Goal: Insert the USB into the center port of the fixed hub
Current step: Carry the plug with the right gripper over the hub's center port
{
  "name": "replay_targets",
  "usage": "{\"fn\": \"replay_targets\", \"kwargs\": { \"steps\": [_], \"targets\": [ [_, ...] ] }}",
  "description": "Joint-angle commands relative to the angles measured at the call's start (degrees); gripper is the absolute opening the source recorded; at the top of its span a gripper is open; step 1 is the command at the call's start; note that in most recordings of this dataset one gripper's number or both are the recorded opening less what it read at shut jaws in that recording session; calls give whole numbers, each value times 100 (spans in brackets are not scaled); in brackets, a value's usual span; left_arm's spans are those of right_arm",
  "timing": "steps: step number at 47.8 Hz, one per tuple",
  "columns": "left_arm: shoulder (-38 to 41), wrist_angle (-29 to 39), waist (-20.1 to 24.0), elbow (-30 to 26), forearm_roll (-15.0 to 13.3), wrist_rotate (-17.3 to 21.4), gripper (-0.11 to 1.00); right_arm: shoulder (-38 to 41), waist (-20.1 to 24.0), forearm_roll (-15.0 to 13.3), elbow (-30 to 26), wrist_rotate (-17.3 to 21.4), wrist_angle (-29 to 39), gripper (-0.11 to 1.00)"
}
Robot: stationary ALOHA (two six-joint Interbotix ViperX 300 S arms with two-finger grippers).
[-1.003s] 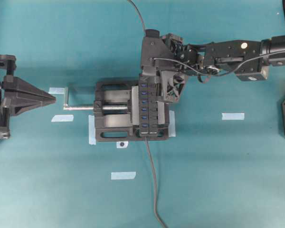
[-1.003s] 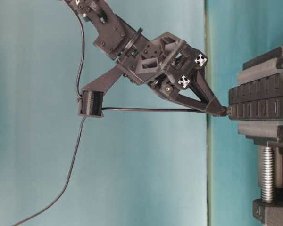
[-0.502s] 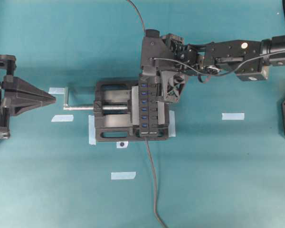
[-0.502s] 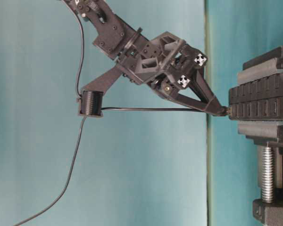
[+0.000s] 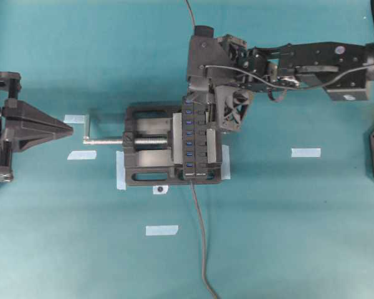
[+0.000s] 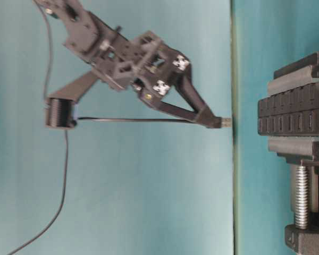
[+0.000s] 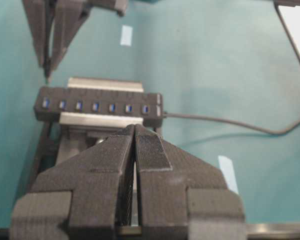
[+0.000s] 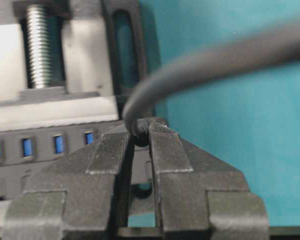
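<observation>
- Overall, the insertion is not done: the right tool (image 6: 219, 121) holds the USB (image 6: 226, 121) in the air, apart from the fixed hub (image 6: 293, 113), with an open gap between the plug's metal tip and the port face in the table-level view.
- What looks settled is the grasp: the right tool's jaws stand narrow, pinched on the plug's rear where the dark grey cable (image 8: 230, 60) leaves it, and the plug points straight at the hub.
- What is left, as I judge it: lining the plug up with the center port (image 5: 189, 137), closing the gap, and pushing it home. From overhead the right tool sits near the far end of the hub's row, so a shift along the row toward the middle slot seems needed first.
- The counter (image 5: 299, 237) is a flat teal surface, bare apart from a few strips of pale tape (image 5: 305, 152) and the fixture.
- A black vise (image 5: 146, 149) with a silver screw (image 5: 109, 141) clamps the hub, which lies with its blue ports facing up; the hub's own cable (image 5: 201, 249) trails off toward the near edge.
- The left tool (image 5: 65, 128) rests well apart at the left edge, its jaws pressed together on nothing, pointing toward the vise handle.
- No walls or furniture of the room show; the teal sheet fills every view.
</observation>
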Motion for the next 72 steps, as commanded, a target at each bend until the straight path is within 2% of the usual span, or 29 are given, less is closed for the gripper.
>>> {"fn": "replay_targets", "kwargs": {
  "steps": [1,72],
  "targets": [
    [26,-26,9,-105,0,-9,0,-272,35,9,-141,123,18,10],
    [44,-26,9,-114,9,-18,0,-141,483,26,-149,360,26,10]
  ]
}}
